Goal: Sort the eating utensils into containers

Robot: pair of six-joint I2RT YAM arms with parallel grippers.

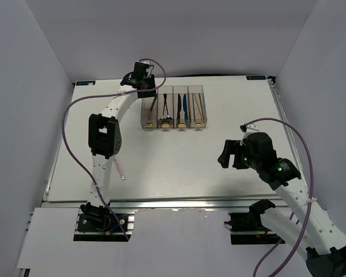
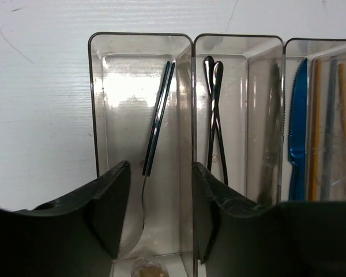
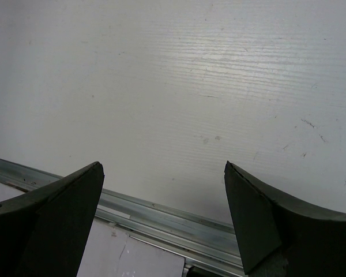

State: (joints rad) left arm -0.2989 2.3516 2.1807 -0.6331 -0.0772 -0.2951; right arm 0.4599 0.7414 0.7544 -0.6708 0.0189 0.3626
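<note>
Left gripper (image 2: 160, 196), jaws parted and empty, above the leftmost of the containers (image 2: 191, 86), which holds a teal-handled fork (image 2: 158, 115). Right gripper (image 3: 164, 190), wide and empty, well right of the containers.

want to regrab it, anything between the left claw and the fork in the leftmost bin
nothing visible: the fork lies inside the leftmost bin, in line with the gap of the open left claw.

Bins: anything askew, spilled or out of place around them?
Nothing spilled. The teal-handled fork lies diagonally in the leftmost bin, below the open left hand. The two black spoons cross in the next bin. One slim pink piece lies on the table, outside.
</note>
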